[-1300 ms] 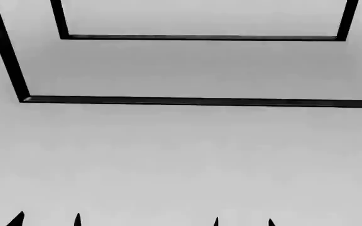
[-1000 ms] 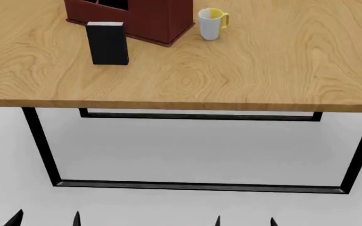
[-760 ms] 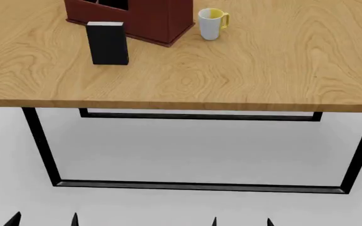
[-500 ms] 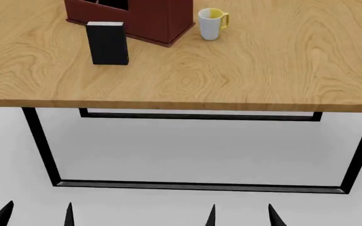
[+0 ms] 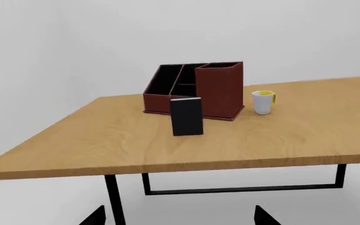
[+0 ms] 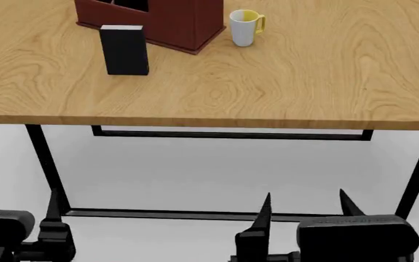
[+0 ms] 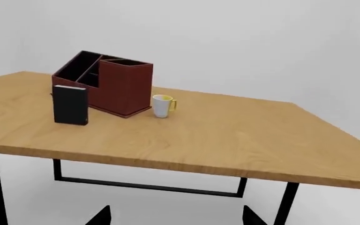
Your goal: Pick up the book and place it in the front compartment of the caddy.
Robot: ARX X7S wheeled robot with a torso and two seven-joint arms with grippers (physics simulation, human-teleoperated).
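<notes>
- Nearest the head camera, the left tool [image 6: 13, 204] and the right tool [image 6: 304, 206] sat low in front of the table's near edge, below the tabletop — each with its two dark pointed fingers spread apart and nothing between them.
- In each wrist view only the two fingertips showed as dark points at the picture's edge, set wide apart, with the table ahead of them.
- The table [image 6: 282, 93] had a light wood-grain top on a black metal frame [image 6: 224, 133], over a pale grey floor.
- The book [image 6: 124, 50] stood upright on the tabletop, black cover facing the robot, white page edges along its top; neither tool touched it.
- Just behind the book stood the caddy [image 6: 167, 21], reddish-brown outside and black inside, turned at an angle to the table edge. From the left wrist view the book [image 5: 186, 116] stood just in front of the caddy [image 5: 198, 89] — whether they touched could not be told.
- The caddy's taller section was at its right end; thin dividers split the lower part.
- A white cup [image 6: 244, 27] with a yellow inside stood just right of the caddy, apart from it.
</notes>
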